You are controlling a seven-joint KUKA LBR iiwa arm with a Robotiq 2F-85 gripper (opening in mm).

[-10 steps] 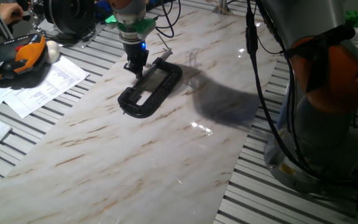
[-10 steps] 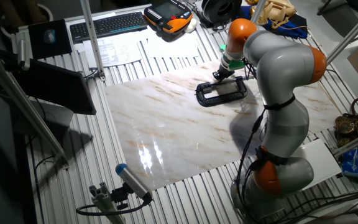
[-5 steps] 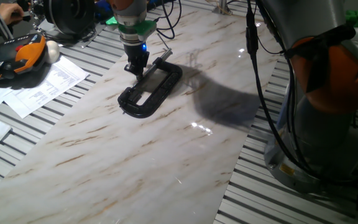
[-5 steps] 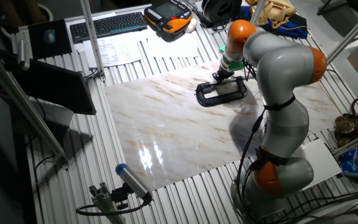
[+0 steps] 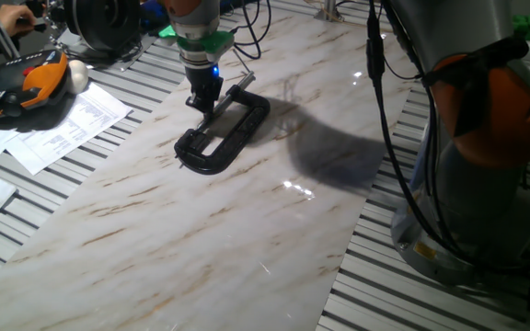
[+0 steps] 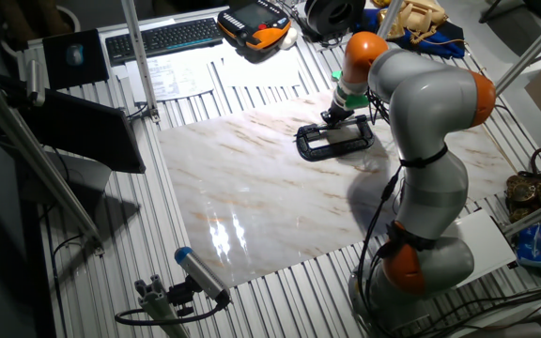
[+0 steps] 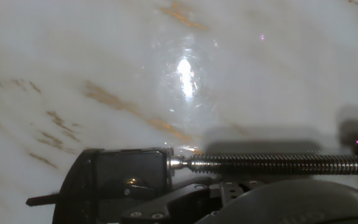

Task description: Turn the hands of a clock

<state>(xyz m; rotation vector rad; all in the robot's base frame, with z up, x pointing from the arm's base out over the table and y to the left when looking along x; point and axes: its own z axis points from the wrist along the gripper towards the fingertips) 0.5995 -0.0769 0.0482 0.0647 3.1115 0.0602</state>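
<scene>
A black C-clamp (image 5: 221, 131) lies on the marble table (image 5: 247, 230); it also shows in the other fixed view (image 6: 334, 139). In the hand view its threaded screw (image 7: 278, 163) runs from the right and presses on a small dark square block (image 7: 126, 180), which may be the clock, with a thin dark pointer (image 7: 42, 200) sticking out to the left. My gripper (image 5: 204, 103) points straight down and is at the middle of the clamp's screw side. Its fingers look closed together. I cannot tell whether they hold anything.
Papers (image 5: 67, 124) and an orange-black pendant (image 5: 26, 87) lie at the table's left. The robot's base (image 5: 486, 156) and hanging cables (image 5: 375, 83) stand at the right. A keyboard (image 6: 162, 36) lies at the far side in the other fixed view.
The gripper has shifted very slightly to the right at the clamp's screw side, near its middle. The clamp has not visibly moved.
</scene>
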